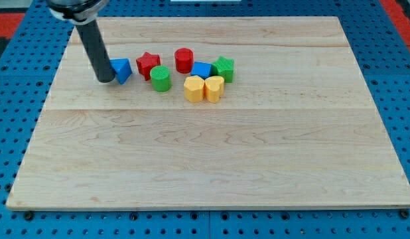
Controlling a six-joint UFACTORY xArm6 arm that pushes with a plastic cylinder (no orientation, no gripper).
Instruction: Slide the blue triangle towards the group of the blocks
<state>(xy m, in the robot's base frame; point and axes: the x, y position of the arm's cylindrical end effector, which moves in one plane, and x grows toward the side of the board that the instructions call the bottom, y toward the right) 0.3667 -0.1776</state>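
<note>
The blue triangle [122, 69] lies on the wooden board [211, 146] in the upper left part. My tip [104, 79] touches its left side. Just to the triangle's right stands the group: a red star [148, 64], a green cylinder [161, 78], a red cylinder [184, 60], a blue cube [201, 70], a green star [223, 68], a yellow hexagon [194, 88] and a yellow heart-shaped block [213, 88]. A small gap separates the blue triangle from the red star.
The board lies on a blue pegboard surface [391, 60]. The dark rod [94, 46] comes down from the view's top left.
</note>
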